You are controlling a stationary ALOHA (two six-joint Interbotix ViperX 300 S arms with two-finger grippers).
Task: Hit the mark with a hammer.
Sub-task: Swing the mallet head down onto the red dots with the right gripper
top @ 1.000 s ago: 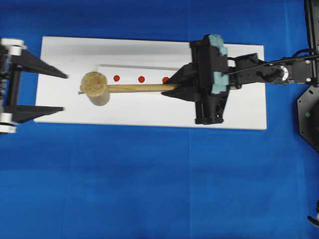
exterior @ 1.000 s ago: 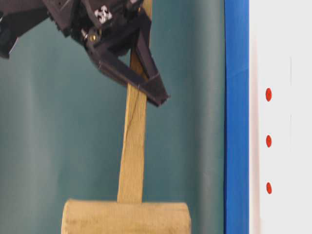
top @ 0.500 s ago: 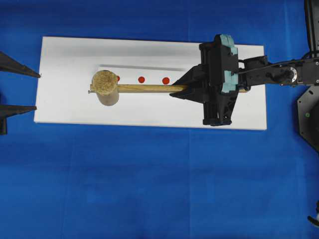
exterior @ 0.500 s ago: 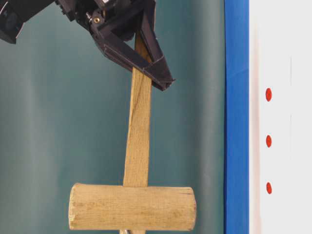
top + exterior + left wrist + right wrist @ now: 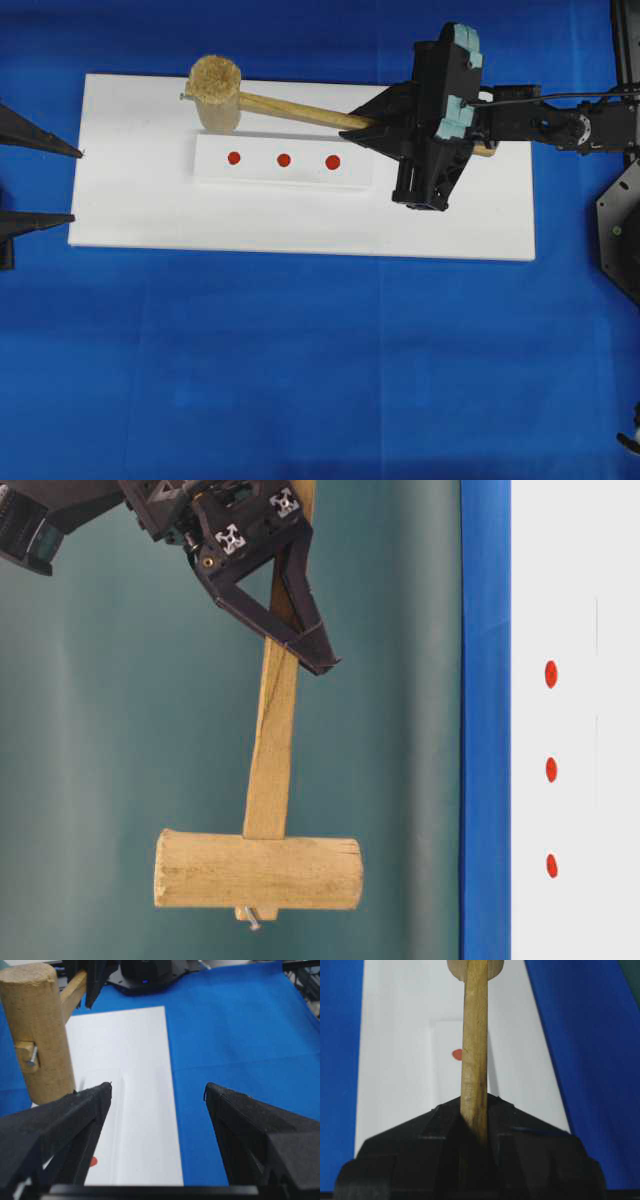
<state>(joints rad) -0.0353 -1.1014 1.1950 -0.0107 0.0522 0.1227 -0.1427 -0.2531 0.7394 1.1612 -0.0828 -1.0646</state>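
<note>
Right gripper [image 5: 362, 122]: jaws clamped shut on the hammer [image 5: 262, 98] handle, well back from the head. Hammer held in the air, clear of the board [image 5: 130, 205]. From overhead the head sits over the board's far-left edge, beyond the strip [image 5: 258, 172] with three red marks [image 5: 284, 160]; the handle slants across the board toward the gripper. Table-level view shows a wide gap between head and board.

Left gripper [image 5: 157, 1095]: jaws spread wide, holding nothing. Parked off the board's left end over the blue worktop [image 5: 300, 360], tips aimed at the board.

Risks, as judged:
- Head is not lined up over any mark. A straight downswing from here would likely land on bare board beyond the strip. It needs to be brought over the strip first.
- Grip is far from the head, so a long lever. Impact could twist or slip the squared handle in the jaws.
- A nail or screw [image 5: 253, 918] pokes out of the handle's stub, where it comes through the head. It could catch if the head comes down tilted.
- The strip looks loose on the board; a glancing blow might shift it.

Room: open board all round the strip; wide blue worktop in front. The left gripper is the nearest obstacle, just off the head's end. The swing should stay short of it.
</note>
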